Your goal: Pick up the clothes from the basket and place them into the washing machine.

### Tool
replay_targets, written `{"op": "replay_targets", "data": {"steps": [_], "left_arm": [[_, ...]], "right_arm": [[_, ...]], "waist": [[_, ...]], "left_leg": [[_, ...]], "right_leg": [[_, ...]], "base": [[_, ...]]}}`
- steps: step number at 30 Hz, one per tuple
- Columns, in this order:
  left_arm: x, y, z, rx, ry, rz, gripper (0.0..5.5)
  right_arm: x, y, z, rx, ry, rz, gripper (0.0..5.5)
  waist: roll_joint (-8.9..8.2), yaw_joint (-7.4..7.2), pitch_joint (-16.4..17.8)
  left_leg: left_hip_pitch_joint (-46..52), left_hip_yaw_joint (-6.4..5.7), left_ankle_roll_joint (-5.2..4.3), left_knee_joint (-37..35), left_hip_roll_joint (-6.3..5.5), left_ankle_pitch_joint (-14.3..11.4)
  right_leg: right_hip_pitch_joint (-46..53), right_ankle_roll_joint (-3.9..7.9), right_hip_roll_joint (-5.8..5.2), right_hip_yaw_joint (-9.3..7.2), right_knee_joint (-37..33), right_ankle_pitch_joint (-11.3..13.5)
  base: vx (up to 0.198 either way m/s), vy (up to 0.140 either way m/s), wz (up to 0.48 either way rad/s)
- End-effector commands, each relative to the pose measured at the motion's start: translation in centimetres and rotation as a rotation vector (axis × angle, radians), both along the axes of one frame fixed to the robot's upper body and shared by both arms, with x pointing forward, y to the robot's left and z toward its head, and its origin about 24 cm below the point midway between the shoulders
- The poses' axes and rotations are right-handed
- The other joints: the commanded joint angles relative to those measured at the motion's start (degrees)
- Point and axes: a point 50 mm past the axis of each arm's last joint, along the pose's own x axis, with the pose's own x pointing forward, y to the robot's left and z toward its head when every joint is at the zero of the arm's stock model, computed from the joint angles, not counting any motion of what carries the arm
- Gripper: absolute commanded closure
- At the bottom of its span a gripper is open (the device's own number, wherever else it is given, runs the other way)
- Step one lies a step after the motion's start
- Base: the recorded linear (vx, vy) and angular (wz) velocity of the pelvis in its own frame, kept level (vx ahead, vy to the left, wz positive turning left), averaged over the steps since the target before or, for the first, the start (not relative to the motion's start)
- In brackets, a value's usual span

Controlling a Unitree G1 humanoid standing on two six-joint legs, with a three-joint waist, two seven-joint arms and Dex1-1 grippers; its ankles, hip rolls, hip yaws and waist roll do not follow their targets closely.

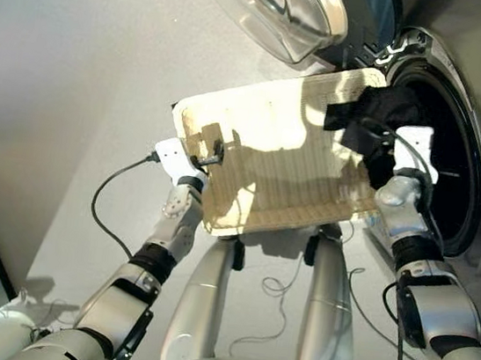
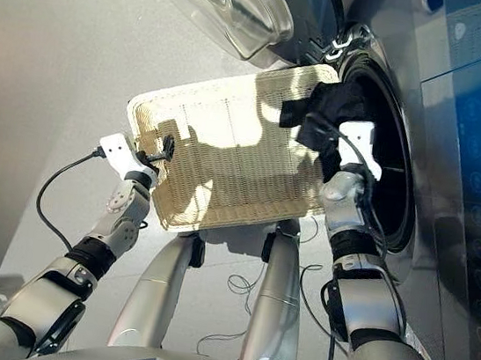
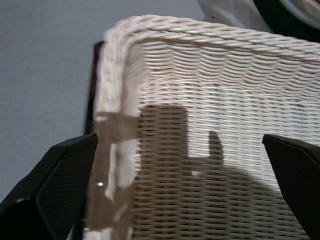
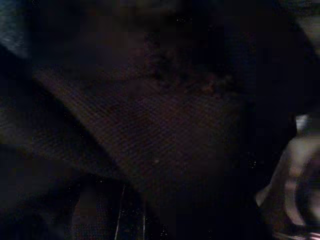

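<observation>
cream wicker basket (image 1: pixel 269 162) over plain grey floor (image 1: pixel 71 51), left gripper (image 3: pixel 175 165) fingers spread apart at its rim, right gripper (image 2: pixel 337 153) buried in black cloth (image 1: pixel 383 106) by washing machine (image 1: pixel 460 129) opening, grip can't tell

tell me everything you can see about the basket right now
The basket is a shallow, cream-coloured woven tray with a braided low rim and ribbed base. It is tilted up, its far corner against the washing machine opening, beside the open glass door. Its base is bare and sunlit, crossed by shadows. A black garment lies at that raised corner, partly over the rim toward the drum. The left gripper is at the opposite edge; its jaws are spread in the wrist view.
</observation>
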Motion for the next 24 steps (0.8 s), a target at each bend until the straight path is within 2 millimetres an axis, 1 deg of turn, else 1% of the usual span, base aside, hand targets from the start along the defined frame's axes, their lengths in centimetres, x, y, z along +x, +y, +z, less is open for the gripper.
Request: {"op": "replay_targets", "data": {"steps": [1, 2, 3, 4, 5, 7, 8, 9, 11, 12, 13, 14, 15, 16, 17, 18, 19, 20, 21, 22, 24], "left_arm": [[-0.1, 2.0, 1.1, -0.002, -0.081, 0.054, 0.0], [-0.1, 2.1, 1.1, -0.009, -0.075, 0.065, 0.0], [0.0, 2.1, 1.2, -0.011, -0.078, 0.064, 0.0], [0.1, 2.1, 1.4, -0.006, -0.079, 0.065, 0.0], [0.1, 2.2, 1.4, -0.001, -0.079, 0.073, 0.0], [0.3, 2.1, 1.6, 0.001, -0.077, 0.074, 0.0], [0.3, 2.0, 1.7, -0.003, -0.074, 0.078, 0.0], [0.4, 2.0, 1.9, -0.015, -0.079, 0.086, 0.0], [0.4, 2.1, 2.1, -0.017, -0.084, 0.086, 0.0], [0.5, 1.9, 2.2, -0.015, -0.087, 0.078, 0.0], [0.5, 2.1, 2.4, -0.014, -0.09, 0.088, 0.0], [0.6, 1.9, 2.8, -0.015, -0.106, 0.078, 0.0], [0.6, 2.0, 2.8, -0.013, -0.105, 0.08, 0.0], [0.7, 1.9, 3.1, -0.015, -0.118, 0.078, 0.0], [0.7, 1.8, 3.1, -0.01, -0.12, 0.074, 0.0], [0.7, 2.0, 3.2, 0.002, -0.125, 0.069, 0.0], [0.7, 2.0, 3.3, 0.004, -0.132, 0.063, 0.0], [0.6, 2.2, 3.3, 0.008, -0.132, 0.068, 0.0], [0.6, 2.3, 3.3, 0.007, -0.132, 0.069, 0.0], [0.7, 2.7, 3.6, 0.006, -0.14, 0.071, 0.0], [0.7, 3.0, 3.5, -0.005, -0.135, 0.092, 0.0]], "right_arm": [[-1.3, -3.0, 8.1, -0.043, -0.302, -0.164, 5.5], [-2.0, -3.9, 10.2, -0.024, -0.384, -0.215, 5.5], [-2.0, -3.9, 10.4, -0.024, -0.387, -0.216, 5.5], [-2.8, -4.7, 12.9, 0.006, -0.494, -0.266, 5.5], [-3.5, -4.8, 14.7, 0.057, -0.611, -0.264, 5.5], [-4.3, -5.7, 15.7, 0.165, -0.717, -0.306, 5.5], [-4.3, -5.7, 16.1, 0.227, -0.773, -0.287, 5.5], [-4.2, -5.4, 16.4, 0.301, -0.829, -0.254, 5.5], [-3.7, -5.0, 16.2, 0.325, -0.82, -0.231, 5.5], [-3.2, -4.1, 16.1, 0.342, -0.832, -0.176, 5.5], [-2.6, -3.1, 16.0, 0.367, -0.842, -0.124, 5.5], [-1.4, -1.7, 15.1, 0.394, -0.803, -0.032, 5.5], [-1.4, -1.7, 15.1, 0.396, -0.803, -0.03, 5.5], [-0.4, -0.7, 14.4, 0.448, -0.783, 0.035, 5.5], [0.2, -0.1, 14.0, 0.488, -0.76, 0.084, 5.5], [0.7, -0.1, 13.3, 0.507, -0.718, 0.112, 5.5], [1.2, 0.4, 12.9, 0.521, -0.683, 0.167, 3.47], [1.8, 0.7, 12.2, 0.553, -0.643, 0.215, 1.9], [1.8, 0.6, 12.3, 0.556, -0.642, 0.221, 3.73], [2.3, 0.9, 12.0, 0.554, -0.595, 0.256, 5.5], [2.6, 1.2, 11.7, 0.6, -0.596, 0.259, 5.5]], "waist": [[2.82, -0.29, -0.1], [3.21, 0.22, -0.4], [3.29, 0.28, -0.4], [3.43, 0.61, -0.4], [3.46, 0.63, -0.6], [3.29, 0.74, -0.8], [3.27, 0.66, -0.9], [3.2, 0.62, -0.9], [2.88, 0.44, -1.1], [2.86, 0.42, -0.9], [2.6, 0.16, -0.9], [2.4, 0.05, -0.6], [2.33, -0.03, -0.7], [2.32, 0.1, -0.7], [2.27, 0.24, -0.8], [2.13, 0.3, -1.0], [1.96, 0.44, -1.0], [1.76, 0.53, -1.3], [1.74, 0.47, -1.3], [1.38, 0.75, -1.4], [1.1, 0.97, -1.6]], "left_leg": [[-2.2, -2.85, -0.84, 4.5, 1.38, -4.2], [-2.8, -3.57, -1.04, 5.4, 1.69, -5.9], [-3.1, -3.58, -1.05, 5.8, 1.72, -6.1], [-4.7, -3.79, -0.98, 7.0, 1.87, -6.3], [-5.8, -4.0, -0.92, 7.9, 2.08, -6.7], [-7.9, -4.44, -0.76, 10.1, 2.24, -7.4], [-9.0, -4.83, -0.72, 11.1, 2.3, -7.7], [-9.9, -4.9, -0.68, 12.3, 2.31, -8.1], [-11.2, -4.9, -0.6, 13.8, 2.26, -8.7], [-11.7, -5.06, -0.52, 14.5, 2.15, -8.8], [-12.9, -5.13, -0.48, 16.1, 2.19, -9.3], [-13.8, -5.33, -0.34, 17.6, 2.23, -10.0], [-14.1, -5.36, -0.36, 17.9, 2.22, -10.1], [-15.0, -5.28, -0.3, 19.1, 2.08, -10.4], [-15.4, -5.42, -0.26, 19.7, 1.97, -10.6], [-15.6, -5.5, -0.27, 20.4, 1.86, -10.7], [-16.0, -5.52, -0.25, 21.0, 1.78, -10.9], [-16.2, -5.53, -0.25, 21.5, 1.8, -11.1], [-16.3, -5.52, -0.26, 21.7, 1.82, -11.2], [-16.7, -5.49, -0.23, 22.8, 1.74, -11.6], [-17.7, -5.6, 0.0, 24.7, 1.21, -12.3]], "right_leg": [[-0.5, 4.6, -0.79, 0.5, 1.5, -2.3], [-1.2, 5.0, -0.48, 0.8, 3.0, -4.3], [-1.5, 4.98, -0.47, 0.82, 3.3, -4.4], [-3.0, 4.9, -0.37, 0.82, 4.9, -5.0], [-4.0, 4.91, -0.41, 0.92, 5.9, -5.2], [-6.0, 4.75, -0.41, 0.95, 8.5, -6.1], [-6.7, 4.6, -0.23, 1.03, 9.6, -6.6], [-7.6, 4.44, -0.2, 0.88, 10.9, -7.0], [-8.8, 4.35, -0.16, 0.91, 12.3, -7.4], [-9.1, 4.17, 0.08, 0.9, 12.9, -7.6], [-10.1, 3.98, 0.35, 0.78, 14.4, -7.9], [-10.6, 3.68, 0.52, 0.89, 15.6, -8.6], [-10.9, 3.66, 0.5, 0.89, 15.9, -8.8], [-11.4, 3.53, 0.27, 0.79, 16.9, -9.0], [-11.6, 3.37, 0.21, 0.63, 17.6, -9.3], [-11.9, 3.22, 0.26, 0.54, 18.3, -9.5], [-12.0, 3.05, 0.28, 0.41, 18.9, -9.7], [-12.2, 2.9, 0.3, 0.38, 19.3, -9.9], [-12.3, 2.88, 0.31, 0.4, 19.4, -10.0], [-12.6, 2.71, 0.33, 0.22, 20.4, -10.5], [-13.4, 2.48, 0.6, 0.29, 22.3, -11.4]], "base": [[0.093, -0.008, 0.012], [0.099, -0.017, 0.033], [0.116, -0.038, 0.049], [0.0, 0.0, 0.0], [0.0, 0.0, 0.0], [0.0, 0.0, 0.0], [0.0, 0.0, 0.0], [0.0, 0.0, 0.0], [0.0, 0.0, 0.0], [0.0, 0.0, 0.0], [0.0, 0.0, 0.0], [0.0, 0.0, 0.0], [0.0, 0.0, 0.0], [0.0, 0.0, 0.0], [0.0, 0.0, 0.0], [0.0, 0.0, 0.0], [0.0, 0.0, 0.0], [0.0, 0.0, 0.0], [0.0, 0.0, 0.0], [0.0, 0.0, 0.0], [0.0, 0.0, 0.0]]}}
